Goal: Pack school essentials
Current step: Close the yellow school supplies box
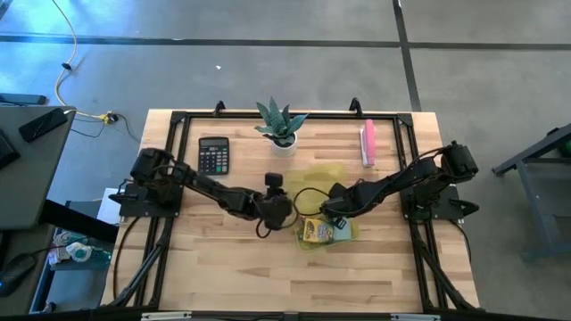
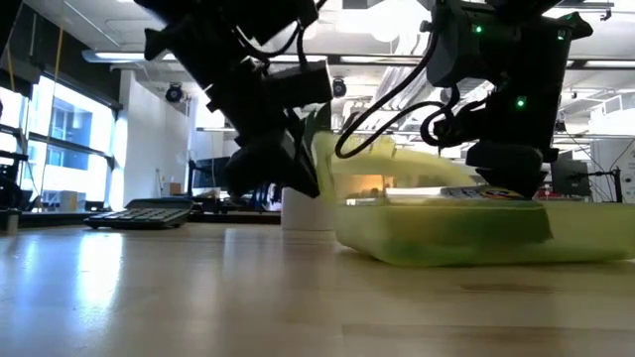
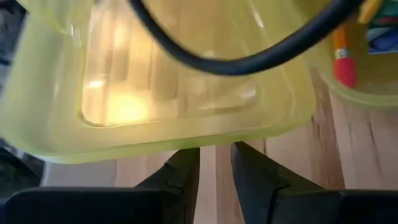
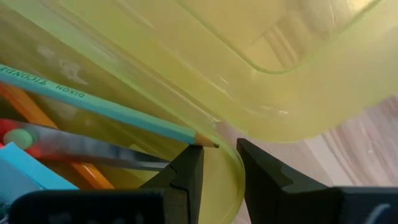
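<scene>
A translucent yellow-green box (image 1: 328,230) lies on the table with its hinged lid (image 1: 321,176) swung open toward the far side. Inside I see the yellow crayon box (image 1: 312,232), a teal pencil (image 4: 99,102), an orange pen (image 4: 37,121), scissor blades (image 4: 93,152) and the light-blue notepad (image 4: 18,171). My left gripper (image 3: 216,163) is at the lid's left edge, shut on it. My right gripper (image 4: 219,167) stands at the box's rim, shut on its wall. In the low view the lid (image 2: 397,159) rises at a slant above the box (image 2: 446,233). My left gripper meets the lid's outer rim (image 3: 211,142) with only its fingertips (image 3: 186,163), coming from the table's left; the rim seems pinched between them. The lid's left edge is raised off the table. My right gripper pinches the box's side wall at its rim (image 4: 225,163), one finger (image 4: 189,168) inside the box and one outside. It comes slanting down from the table's right. The box stays flat on the table.
A black calculator (image 1: 213,155), a potted plant (image 1: 280,127) and a long pink bar (image 1: 368,143) sit toward the far edge. A black cable (image 3: 249,59) crosses in front of the lid. Bare wood lies along the near side.
</scene>
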### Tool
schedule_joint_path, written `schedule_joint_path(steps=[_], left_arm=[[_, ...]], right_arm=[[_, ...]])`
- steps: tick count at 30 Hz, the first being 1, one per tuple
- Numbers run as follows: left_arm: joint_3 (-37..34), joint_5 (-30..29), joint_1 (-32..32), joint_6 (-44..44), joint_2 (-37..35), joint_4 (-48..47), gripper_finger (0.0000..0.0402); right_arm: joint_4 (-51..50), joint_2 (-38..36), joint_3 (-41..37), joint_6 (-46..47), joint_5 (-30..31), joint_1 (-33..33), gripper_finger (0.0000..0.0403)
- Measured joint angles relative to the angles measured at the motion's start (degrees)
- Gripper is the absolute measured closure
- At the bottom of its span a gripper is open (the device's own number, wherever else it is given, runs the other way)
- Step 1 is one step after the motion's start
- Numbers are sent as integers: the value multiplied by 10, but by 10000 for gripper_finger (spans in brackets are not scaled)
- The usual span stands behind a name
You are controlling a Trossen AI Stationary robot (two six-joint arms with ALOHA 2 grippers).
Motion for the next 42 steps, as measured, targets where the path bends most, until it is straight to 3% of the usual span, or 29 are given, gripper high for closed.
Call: schedule_joint_path(steps=[10,21,30,35,42], left_arm=[[27,-15,-28,97,-1,2,321],[35,57,-17,181,-1,29,321],[35,61,-14,192,0,35,321],[35,61,-14,192,0,32,321],[35,61,-14,192,0,31,321]], right_arm=[[-10,0,0,22,15,0,320],[14,0,0,26,33,0,320],[14,0,1,5,24,0,319],[20,0,1,7,-9,-1,297],[24,0,1,5,-33,0,232]])
